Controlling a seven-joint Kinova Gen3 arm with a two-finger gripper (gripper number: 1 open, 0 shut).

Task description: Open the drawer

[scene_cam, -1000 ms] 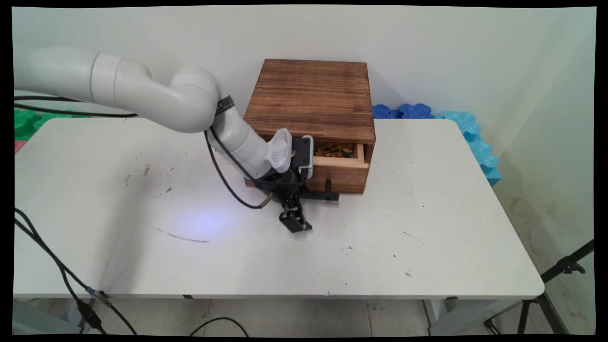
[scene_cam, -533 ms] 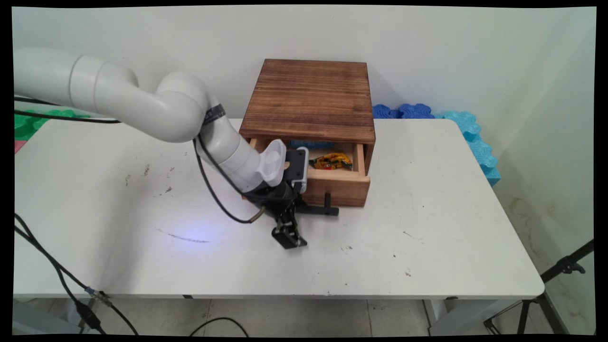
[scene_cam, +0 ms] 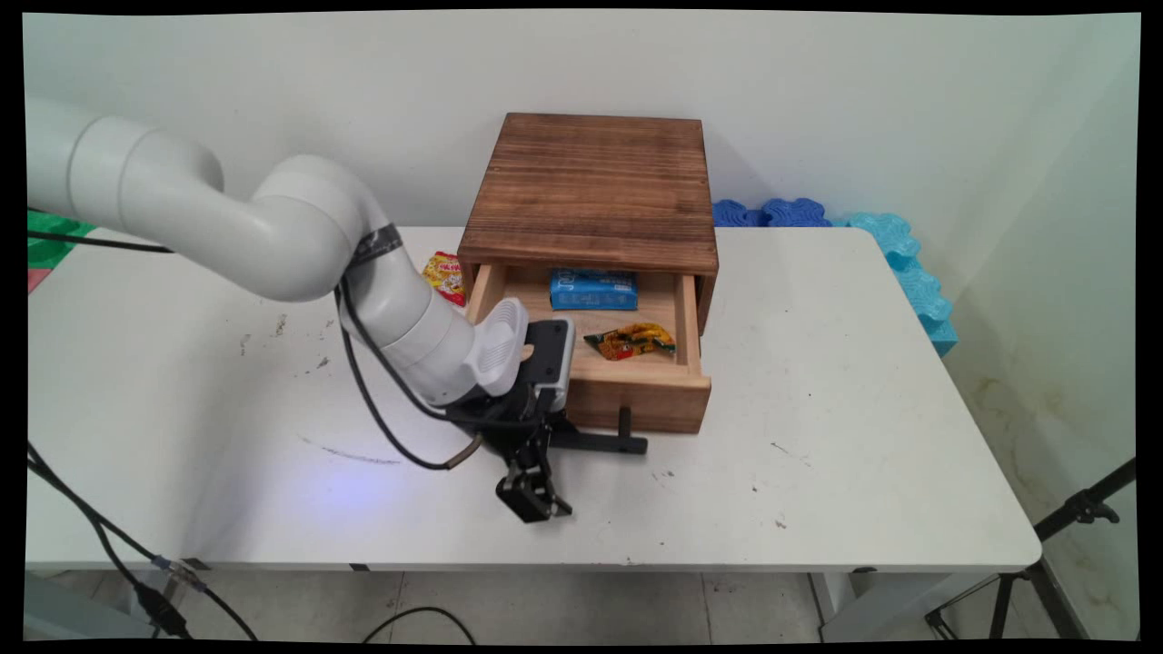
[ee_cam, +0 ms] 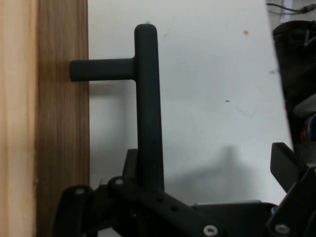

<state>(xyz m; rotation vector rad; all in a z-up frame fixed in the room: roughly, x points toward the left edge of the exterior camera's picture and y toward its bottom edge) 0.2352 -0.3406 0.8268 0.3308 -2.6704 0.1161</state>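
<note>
A dark wooden box (scene_cam: 595, 186) stands at the back of the white table (scene_cam: 863, 409). Its light wooden drawer (scene_cam: 636, 389) is pulled well out toward the near side. Inside lie a blue carton (scene_cam: 592, 289) and a yellow-orange snack packet (scene_cam: 631, 341). My gripper (scene_cam: 543, 468) is at the drawer's black T-shaped handle (scene_cam: 604, 443), open. In the hand view the handle bar (ee_cam: 148, 108) runs down between the fingers, close to the left one, while the right finger (ee_cam: 284, 165) stands far off it. The drawer front (ee_cam: 61, 123) fills the left.
A red and yellow packet (scene_cam: 445, 275) lies on the table left of the box. Blue foam pieces (scene_cam: 895, 245) sit behind the table's far right corner, green foam (scene_cam: 41, 241) at the far left. A black tripod (scene_cam: 1072, 518) stands off the right edge. Cables hang at the left.
My gripper has moved toward the near edge and the drawer has slid out with it. The blue carton and the whole snack packet now show inside.
</note>
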